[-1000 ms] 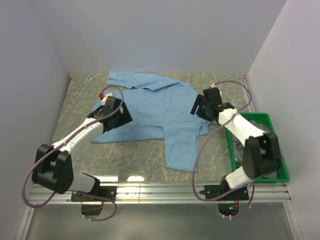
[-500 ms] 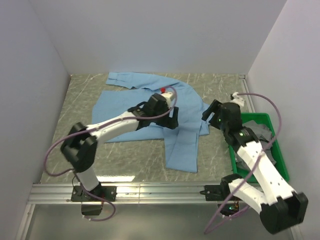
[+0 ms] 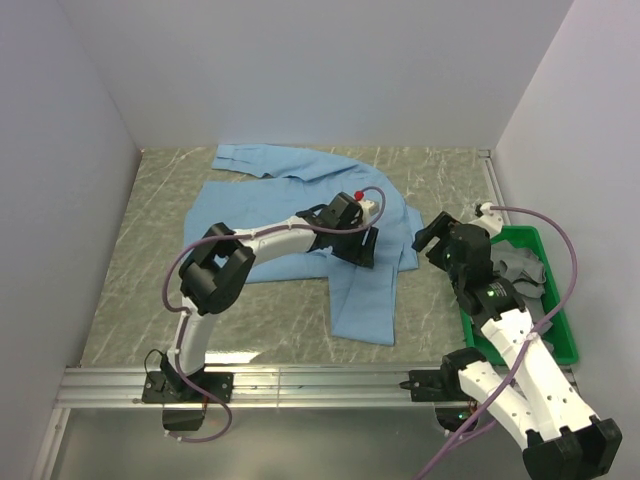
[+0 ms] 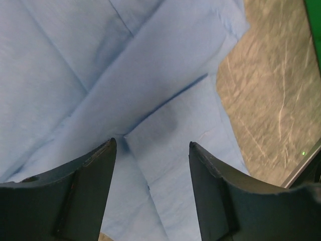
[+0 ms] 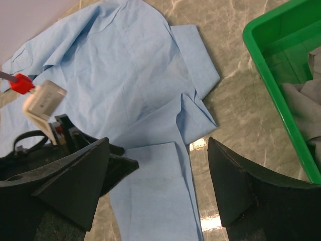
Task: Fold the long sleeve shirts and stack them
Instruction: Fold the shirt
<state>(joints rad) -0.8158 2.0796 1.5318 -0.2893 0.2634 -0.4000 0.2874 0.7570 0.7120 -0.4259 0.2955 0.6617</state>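
Note:
A light blue long sleeve shirt [image 3: 290, 215] lies spread on the marble table, one sleeve reaching back left and a folded panel hanging toward the front. My left gripper [image 3: 368, 248] is open and empty, low over the shirt's right part. In the left wrist view the fingers [image 4: 152, 143] straddle a crease of the blue cloth [image 4: 150, 75]. My right gripper [image 3: 428, 238] is open and empty above bare table just right of the shirt. In the right wrist view [image 5: 156, 143] it looks down on the shirt's right edge [image 5: 125, 75].
A green bin [image 3: 563, 322] stands at the right edge and holds grey cloth [image 3: 520, 270]. It also shows in the right wrist view [image 5: 271, 40]. White walls close in the left, back and right. A metal rail runs along the near edge.
My left arm has swung from the shirt's left side across to its right part. My right arm has drawn back from the shirt toward the near side, beside the bin.

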